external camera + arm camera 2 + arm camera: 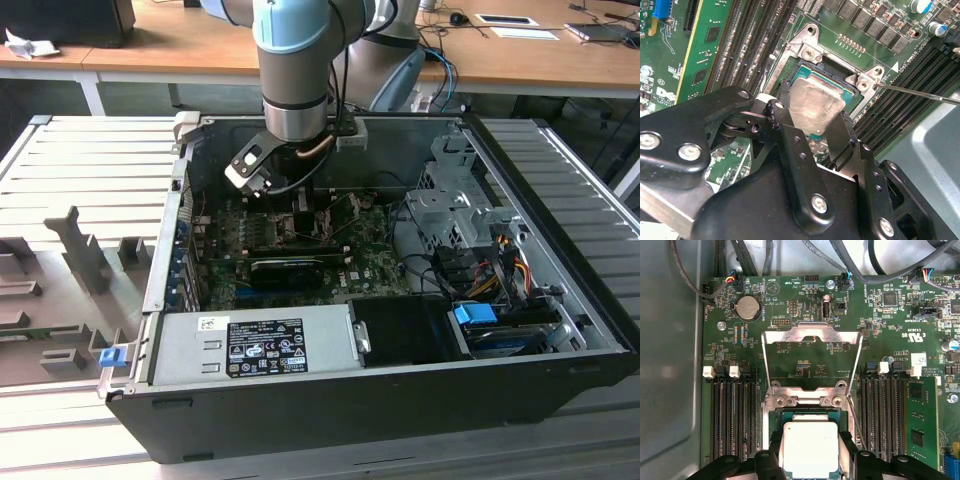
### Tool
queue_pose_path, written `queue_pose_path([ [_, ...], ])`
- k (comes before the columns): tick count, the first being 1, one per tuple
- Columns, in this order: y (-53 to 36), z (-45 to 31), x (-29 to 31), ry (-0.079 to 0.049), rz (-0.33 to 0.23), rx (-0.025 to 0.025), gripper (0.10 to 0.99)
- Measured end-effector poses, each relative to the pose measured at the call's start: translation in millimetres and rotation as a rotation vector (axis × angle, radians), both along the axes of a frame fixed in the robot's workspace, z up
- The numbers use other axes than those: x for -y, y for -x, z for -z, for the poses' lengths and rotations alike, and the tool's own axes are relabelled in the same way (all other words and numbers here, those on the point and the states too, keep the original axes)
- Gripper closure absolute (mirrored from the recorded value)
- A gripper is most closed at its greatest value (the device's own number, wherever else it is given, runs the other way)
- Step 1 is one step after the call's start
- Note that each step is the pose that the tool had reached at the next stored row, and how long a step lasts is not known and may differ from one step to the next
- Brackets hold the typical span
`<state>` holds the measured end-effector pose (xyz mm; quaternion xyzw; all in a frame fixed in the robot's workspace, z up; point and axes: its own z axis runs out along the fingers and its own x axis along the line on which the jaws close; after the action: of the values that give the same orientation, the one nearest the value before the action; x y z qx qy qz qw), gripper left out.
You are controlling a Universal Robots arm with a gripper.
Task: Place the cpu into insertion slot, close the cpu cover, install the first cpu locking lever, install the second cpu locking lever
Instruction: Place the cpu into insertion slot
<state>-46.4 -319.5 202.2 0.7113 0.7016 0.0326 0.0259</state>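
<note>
Claw (810, 120) grips cpu (810, 447) over insertion slot (809, 411) on white-lettered board (900, 335).

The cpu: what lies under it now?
The insertion slot: its silvery rim shows around the cpu, which the claw grips. The chip covers the slot's centre, so whether it is seated cannot be judged.

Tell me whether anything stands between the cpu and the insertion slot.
Nothing visible does. The hand grips the cpu by opposite edges right over the insertion slot. The cpu cover is swung back, clear of the slot, and a thin locking lever stands off to one side. Whether the cpu is seated, I cannot tell.
</note>
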Motion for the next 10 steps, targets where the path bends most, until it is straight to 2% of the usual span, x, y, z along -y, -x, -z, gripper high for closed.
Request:
queue_pose_path([
  [2, 0.0, 0.0, 0.0, 0.000, 0.000, 0.0000, 0.545],
  [3, 0.0, 0.0, 0.0, 0.000, 0.000, 0.0000, 0.482],
  [6, 0.1, -0.4, 0.0, -0.002, 0.000, 0.0001, 0.482],
  [10, 0.0, -8.7, -0.1, -0.002, 0.000, -0.0002, 0.502],
])
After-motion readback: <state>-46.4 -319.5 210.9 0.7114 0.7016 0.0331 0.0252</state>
